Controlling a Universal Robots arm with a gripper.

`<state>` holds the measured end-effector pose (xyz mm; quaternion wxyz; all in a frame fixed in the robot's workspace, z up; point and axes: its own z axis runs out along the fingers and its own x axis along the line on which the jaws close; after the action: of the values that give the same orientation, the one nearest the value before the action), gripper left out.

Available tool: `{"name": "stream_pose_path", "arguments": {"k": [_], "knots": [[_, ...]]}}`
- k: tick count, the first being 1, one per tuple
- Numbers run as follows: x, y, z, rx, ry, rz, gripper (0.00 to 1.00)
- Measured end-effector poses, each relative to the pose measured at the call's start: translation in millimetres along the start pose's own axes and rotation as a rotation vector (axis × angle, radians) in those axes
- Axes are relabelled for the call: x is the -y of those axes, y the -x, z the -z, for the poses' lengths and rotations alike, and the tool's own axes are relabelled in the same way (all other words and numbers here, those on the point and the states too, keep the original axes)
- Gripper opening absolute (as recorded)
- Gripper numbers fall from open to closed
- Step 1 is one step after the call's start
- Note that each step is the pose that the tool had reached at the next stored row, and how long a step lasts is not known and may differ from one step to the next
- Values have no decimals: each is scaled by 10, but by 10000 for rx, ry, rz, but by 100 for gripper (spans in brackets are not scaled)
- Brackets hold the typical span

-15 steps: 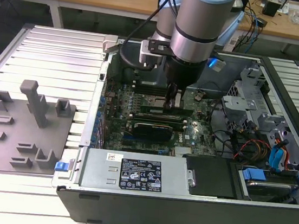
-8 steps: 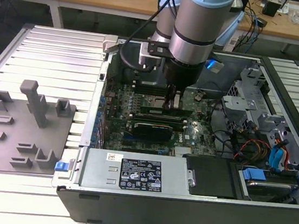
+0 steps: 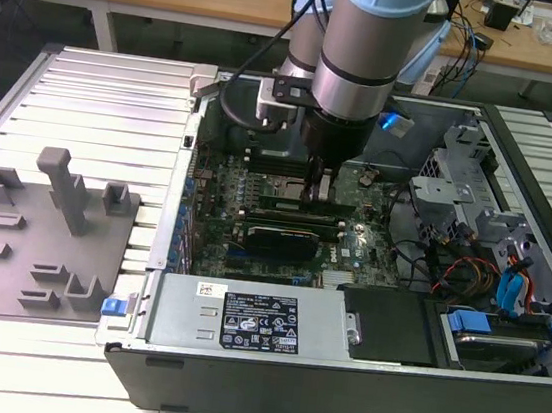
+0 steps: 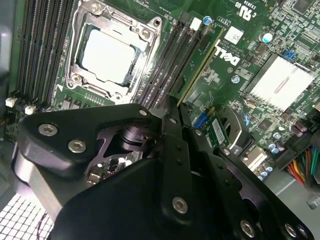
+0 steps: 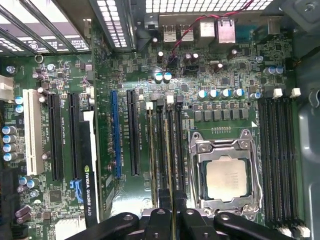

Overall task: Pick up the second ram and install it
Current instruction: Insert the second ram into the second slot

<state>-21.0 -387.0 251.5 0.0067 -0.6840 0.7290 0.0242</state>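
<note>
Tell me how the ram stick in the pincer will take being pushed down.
The second ram looks thin, a flat board, so probably light and stiff yet fragile if bent sideways. Standing on edge in the pincer, it may tilt if pushed off-centre.

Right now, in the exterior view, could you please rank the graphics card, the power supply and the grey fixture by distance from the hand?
1. Graphics card, just below the hand.
2. Power supply, along the case's front edge.
3. Grey fixture, outside the case, far toward that view's left.

the second ram (image 4: 200,70), a thin green stick, stands on edge in the pincer.
</note>
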Motion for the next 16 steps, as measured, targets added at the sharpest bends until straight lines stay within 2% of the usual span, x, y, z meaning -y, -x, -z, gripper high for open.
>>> {"name": "stream_pose_path", "arguments": {"k": [12, 16], "knots": [[7, -11, -249, 0, 0, 0, 14], [7, -13, -280, -2, 1, -1, 14]]}}
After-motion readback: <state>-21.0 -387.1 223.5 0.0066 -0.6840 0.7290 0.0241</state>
